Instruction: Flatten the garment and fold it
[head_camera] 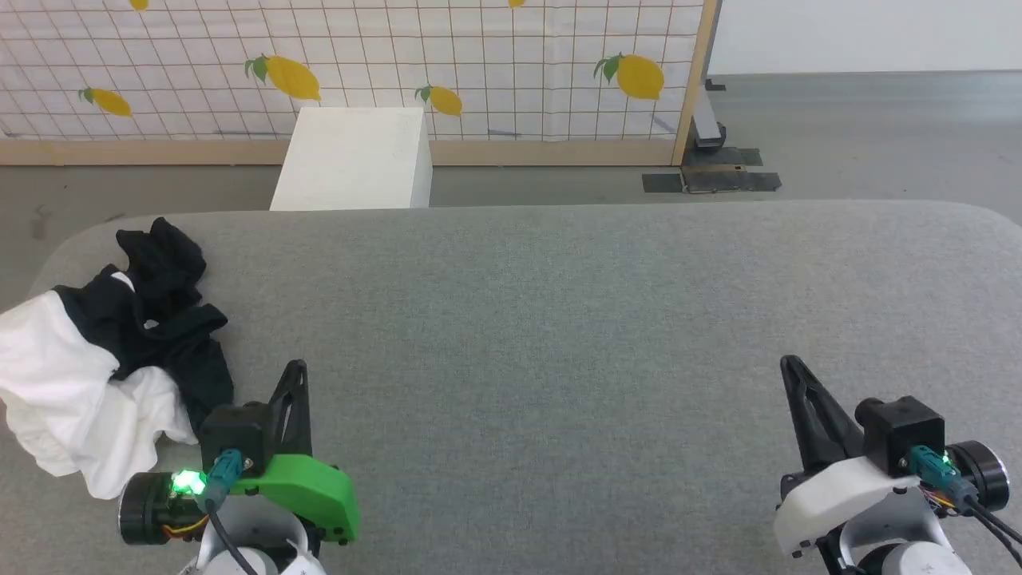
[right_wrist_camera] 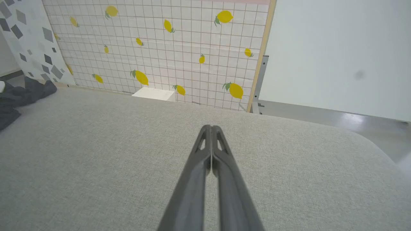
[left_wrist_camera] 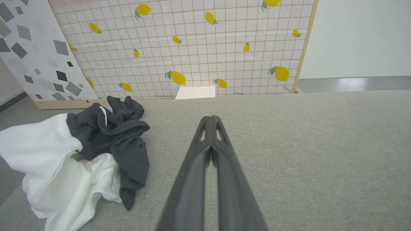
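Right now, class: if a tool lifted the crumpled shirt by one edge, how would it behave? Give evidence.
The garment would probably droop floppily: it lies bunched in soft folds. Pushed, it likely wrinkles further rather than slides whole, since the grey surface looks textured.

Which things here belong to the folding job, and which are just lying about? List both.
Job: the garment, crumpled at the left edge of the grey table; left end effector, shut; right end effector, shut.
Lying about: white box, lemon-print screen, both beyond the table.
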Tool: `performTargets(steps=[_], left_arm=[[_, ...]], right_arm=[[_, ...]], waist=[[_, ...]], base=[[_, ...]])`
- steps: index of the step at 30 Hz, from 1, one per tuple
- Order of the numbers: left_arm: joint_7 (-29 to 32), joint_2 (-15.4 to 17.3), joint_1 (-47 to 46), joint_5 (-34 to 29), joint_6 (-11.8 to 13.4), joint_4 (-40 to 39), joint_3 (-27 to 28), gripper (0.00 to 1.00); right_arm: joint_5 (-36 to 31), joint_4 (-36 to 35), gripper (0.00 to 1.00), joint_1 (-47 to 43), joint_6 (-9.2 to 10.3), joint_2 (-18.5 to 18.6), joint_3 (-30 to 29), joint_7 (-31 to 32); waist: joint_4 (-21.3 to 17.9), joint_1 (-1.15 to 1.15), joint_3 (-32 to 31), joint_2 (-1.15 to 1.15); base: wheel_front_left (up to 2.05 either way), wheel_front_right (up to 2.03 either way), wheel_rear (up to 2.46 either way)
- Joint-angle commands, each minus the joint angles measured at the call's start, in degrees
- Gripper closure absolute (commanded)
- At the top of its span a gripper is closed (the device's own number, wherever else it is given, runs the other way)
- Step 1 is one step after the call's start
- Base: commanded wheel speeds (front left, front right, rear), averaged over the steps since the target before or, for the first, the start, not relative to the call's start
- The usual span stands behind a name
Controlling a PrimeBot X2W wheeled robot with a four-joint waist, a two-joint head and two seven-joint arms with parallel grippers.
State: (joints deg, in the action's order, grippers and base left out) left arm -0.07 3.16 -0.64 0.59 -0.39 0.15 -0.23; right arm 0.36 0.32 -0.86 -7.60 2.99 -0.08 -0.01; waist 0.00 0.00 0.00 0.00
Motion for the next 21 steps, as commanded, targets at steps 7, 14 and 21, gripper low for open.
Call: performTargets(steps=[7, 14, 21], left_arm=[[0.1, -0.3, 0.6, -0.6, 0.4, -0.1, 0.2, 1.00], [0.1, -0.3, 0.6, -0.6, 0.4, -0.1, 0.2, 1.00], [0.1, -0.3, 0.6, -0.6, 0.4, -0.1, 0.2, 1.00]], right_arm=[[-0.4, -0.3, 1.00, 0.9, 0.11, -0.1, 0.1, 0.0], [-0.4, -0.3, 1.00, 0.9, 0.11, -0.1, 0.1, 0.0], [-0.4, -0.3, 1.00, 0.9, 0.11, -0.1, 0.1, 0.0]], waist=[[0.0, 0.00, 0.0, 0.00], [0.0, 0.00, 0.0, 0.00], [0.0, 0.00, 0.0, 0.00]], base=[[0.00, 0.00, 0.00], [0.00, 0.00, 0.00], [0.00, 0.00, 0.00]])
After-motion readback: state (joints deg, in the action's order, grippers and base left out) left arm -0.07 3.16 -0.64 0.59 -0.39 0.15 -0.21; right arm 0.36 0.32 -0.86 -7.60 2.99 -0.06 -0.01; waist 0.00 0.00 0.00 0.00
